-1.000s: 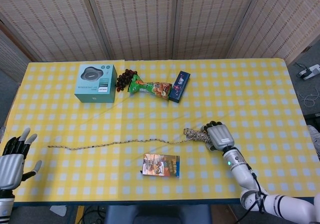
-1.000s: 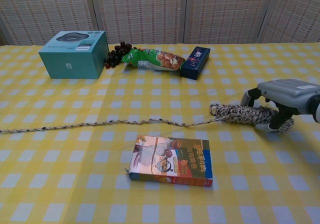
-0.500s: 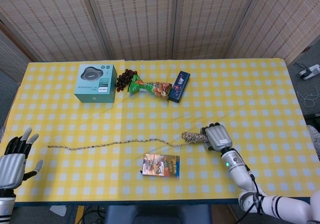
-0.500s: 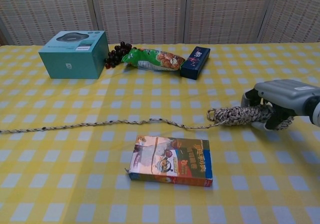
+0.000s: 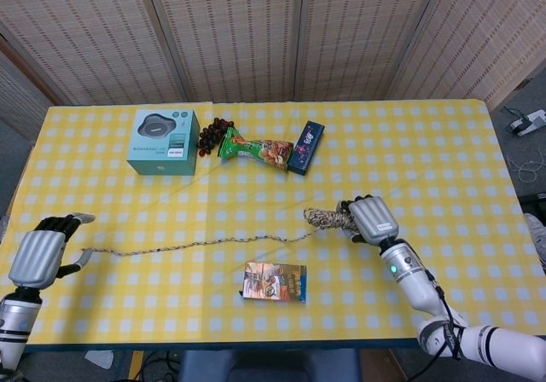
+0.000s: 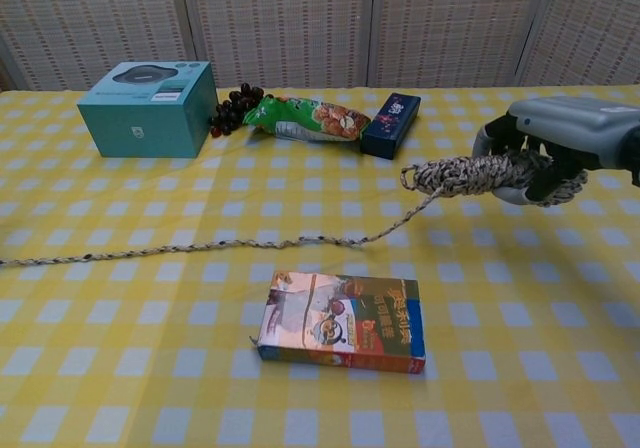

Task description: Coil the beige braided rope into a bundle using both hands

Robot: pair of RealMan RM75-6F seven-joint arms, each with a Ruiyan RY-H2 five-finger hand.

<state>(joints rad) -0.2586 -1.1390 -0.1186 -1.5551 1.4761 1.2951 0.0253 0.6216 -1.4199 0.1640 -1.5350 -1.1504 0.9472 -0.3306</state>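
Observation:
The beige braided rope [image 5: 196, 245] lies stretched across the yellow checked table, its free end near the left edge. Its right end is folded into a short bundle [image 6: 462, 174] that my right hand [image 5: 370, 219] grips and holds lifted above the cloth; the strand [image 6: 240, 244] hangs down from it to the table. In the chest view the right hand [image 6: 555, 143] wraps its fingers around the bundle. My left hand [image 5: 39, 255] hovers at the left table edge beside the rope's free end, fingers curled forward, holding nothing that I can see.
A colourful card box [image 5: 275, 281] lies just in front of the rope's middle. At the back stand a teal box [image 5: 163, 141], dark grapes [image 5: 214, 133], a green snack bag [image 5: 256, 150] and a dark blue box [image 5: 306, 147].
My right hand has lifted the rope bundle off the table and moved it back. My left hand has curled its fingers and moved in toward the rope's free end.

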